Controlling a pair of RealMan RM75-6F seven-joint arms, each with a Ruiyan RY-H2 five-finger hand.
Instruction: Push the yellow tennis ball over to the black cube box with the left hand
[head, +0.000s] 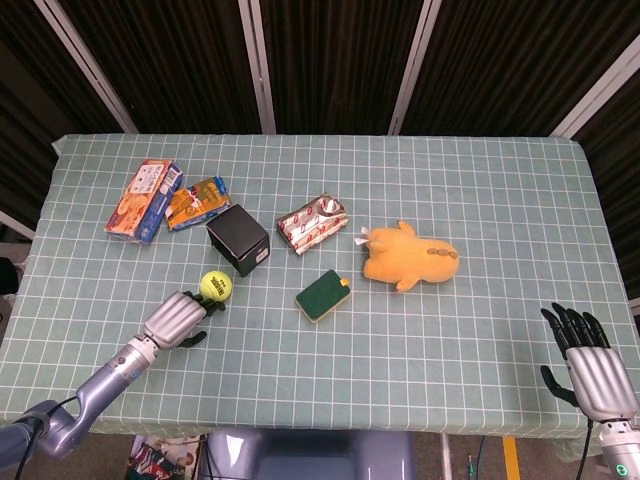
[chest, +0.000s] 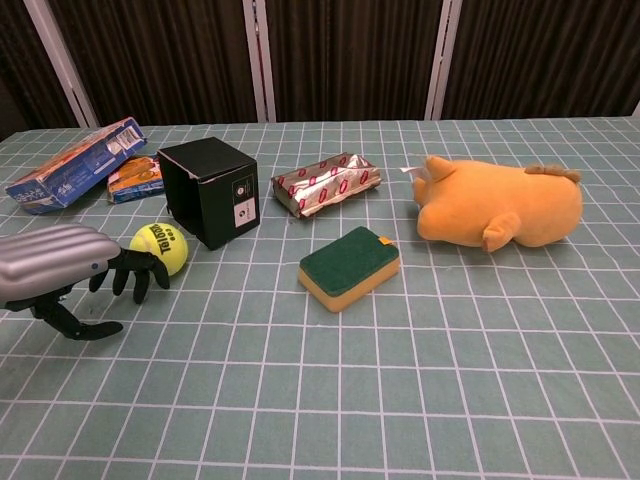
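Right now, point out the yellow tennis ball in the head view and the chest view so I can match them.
Head view: the yellow tennis ball lies left of centre, just below the black cube box, at the fingertips of the left hand.
Chest view: the ball sits at the left, just left of the box's lower front corner, beyond the left hand.
Shared landmark: the black cube box.

You see a yellow tennis ball (head: 215, 285), a black cube box (head: 238, 240), a green-and-yellow sponge (chest: 350, 266), an orange plush pig (chest: 497, 203), all on a pale-green white-gridded tablecloth (head: 470, 180).
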